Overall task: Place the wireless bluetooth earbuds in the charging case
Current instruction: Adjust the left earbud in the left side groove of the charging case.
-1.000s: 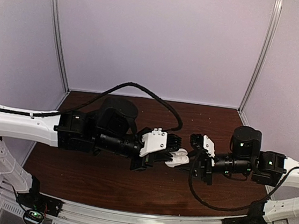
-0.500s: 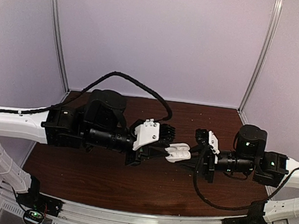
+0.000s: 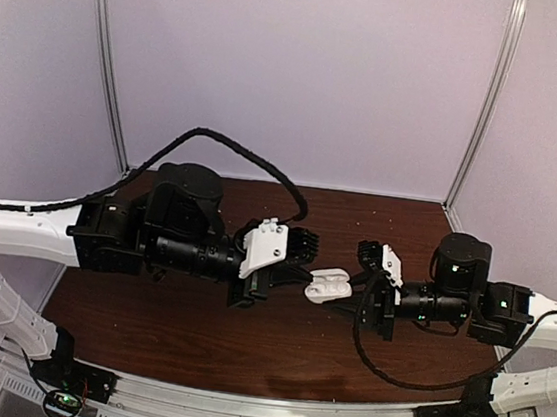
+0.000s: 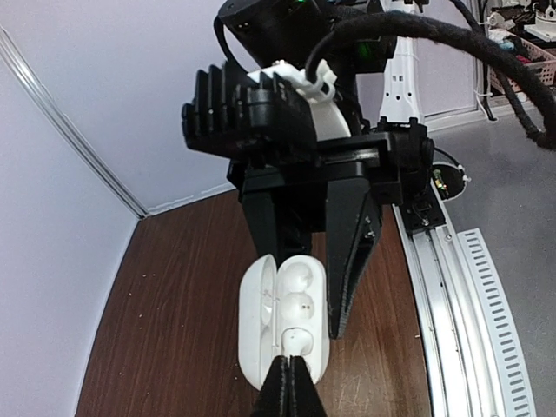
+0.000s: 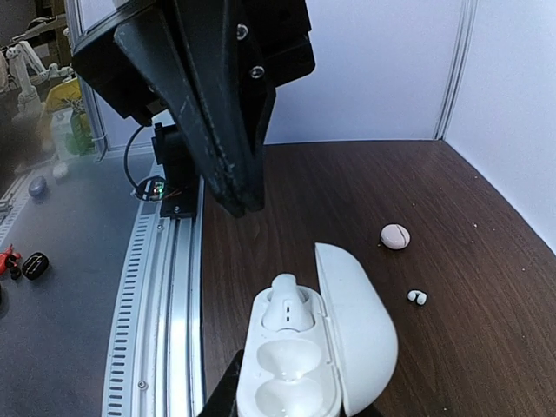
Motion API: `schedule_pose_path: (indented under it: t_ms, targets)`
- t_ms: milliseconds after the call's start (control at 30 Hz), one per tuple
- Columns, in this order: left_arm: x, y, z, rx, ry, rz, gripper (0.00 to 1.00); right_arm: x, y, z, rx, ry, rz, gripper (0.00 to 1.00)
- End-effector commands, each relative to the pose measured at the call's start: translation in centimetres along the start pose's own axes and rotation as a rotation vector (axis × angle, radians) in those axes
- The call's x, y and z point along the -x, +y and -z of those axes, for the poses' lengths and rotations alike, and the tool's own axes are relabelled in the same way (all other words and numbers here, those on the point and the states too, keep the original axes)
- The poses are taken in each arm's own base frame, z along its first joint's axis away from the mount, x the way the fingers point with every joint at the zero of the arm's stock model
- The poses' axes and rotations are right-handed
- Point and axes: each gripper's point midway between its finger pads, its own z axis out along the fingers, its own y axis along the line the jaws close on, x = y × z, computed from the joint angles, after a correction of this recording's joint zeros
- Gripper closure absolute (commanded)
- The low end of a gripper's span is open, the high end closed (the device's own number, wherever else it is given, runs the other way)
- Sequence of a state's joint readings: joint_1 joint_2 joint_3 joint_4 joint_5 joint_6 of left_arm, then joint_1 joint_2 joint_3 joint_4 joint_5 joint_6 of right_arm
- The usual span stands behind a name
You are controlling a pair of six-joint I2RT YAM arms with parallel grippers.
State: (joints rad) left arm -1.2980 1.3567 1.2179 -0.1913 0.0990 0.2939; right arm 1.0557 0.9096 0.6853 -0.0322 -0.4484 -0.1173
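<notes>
The left gripper [image 4: 287, 387] has its fingers pinched together on nothing, near the open charging case [image 5: 356, 330], which the right gripper [image 5: 295, 404] clamps over the table [image 5: 347, 191]. A seated earbud [image 5: 285, 304] fills one well. A loose earbud [image 5: 417, 297] lies on the wood.

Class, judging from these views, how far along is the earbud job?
Done: one earbud sits in the open charging case. In hand: the right gripper holds the case; the left gripper, shut and empty, points at the seated bud. Left: the second earbud lies on the table.
</notes>
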Motion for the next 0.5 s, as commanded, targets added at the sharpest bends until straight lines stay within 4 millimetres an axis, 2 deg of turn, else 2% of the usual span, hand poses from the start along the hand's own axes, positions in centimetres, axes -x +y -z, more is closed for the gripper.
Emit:
schedule_pose_path:
  t_ms: [0, 133, 467]
  targets:
    - [0.4, -0.5, -0.8, -0.024, -0.023, -0.011, 0.99, 1.0, -0.6, 0.0, -0.034, -0.030, -0.016, 1.00]
    - [-0.2, -0.5, -1.4, -0.020, -0.001, -0.011, 0.96, 1.7, -0.7, 0.0, -0.038, -0.057, -0.012, 1.00]
    - [-1.2, 0.3, -2.4, 0.026, 0.045, -0.013, 0.95, 1.8, -0.1, 0.0, -0.007, -0.061, -0.008, 1.00]
